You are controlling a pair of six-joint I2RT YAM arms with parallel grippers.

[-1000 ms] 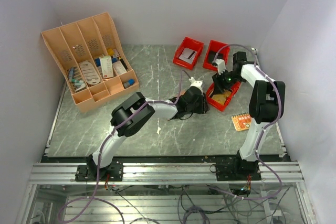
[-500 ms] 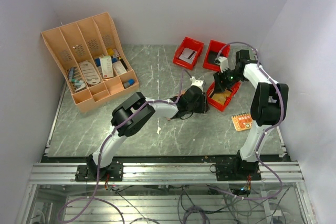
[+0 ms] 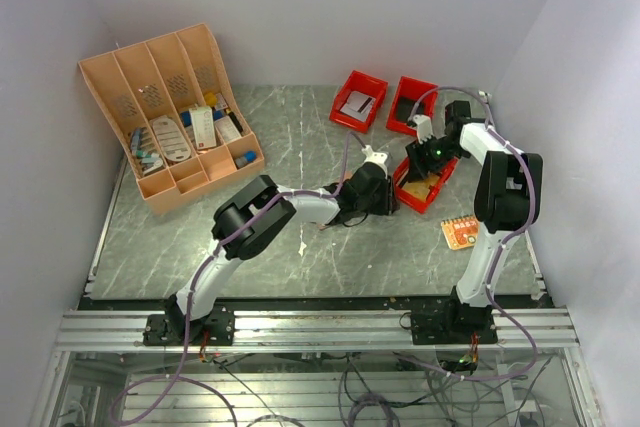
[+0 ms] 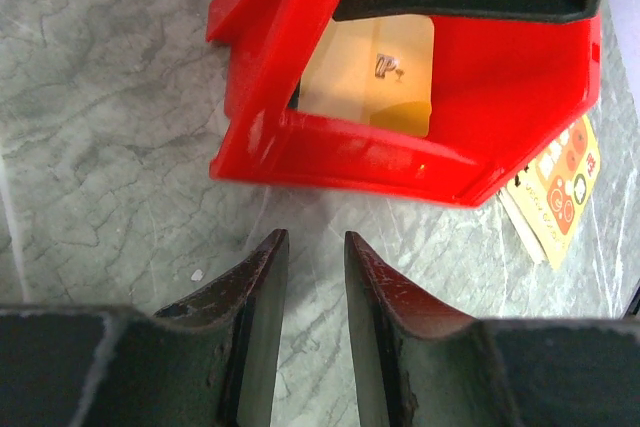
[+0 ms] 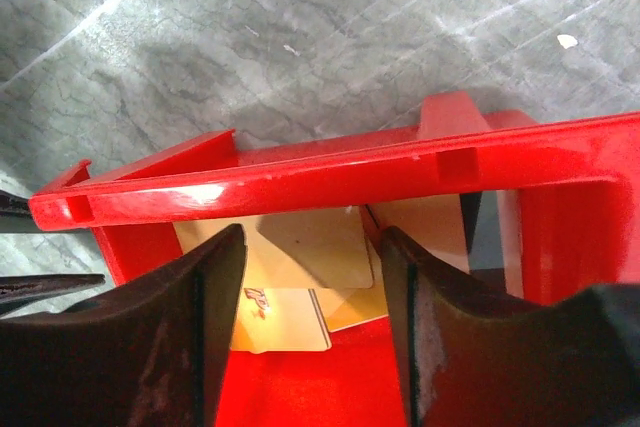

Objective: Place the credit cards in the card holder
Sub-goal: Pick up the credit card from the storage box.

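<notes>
Where the veined grey stone table (image 3: pixel 300 137) shows from above, the right claw (image 3: pixel 416 171) dips over a glossy red bin (image 3: pixel 408 195), the left claw (image 3: pixel 392 201) just beside it; left wrist, narrow empty jaws near smooth cream cards (image 4: pixel 365 72); right wrist, wide empty jaws above them

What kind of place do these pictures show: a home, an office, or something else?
Probably a robotics lab test cell: plain white walls enclose a marble-patterned table, two robot arms are bolted to an aluminium rail at its near edge, and loose cables hang below it.
</notes>
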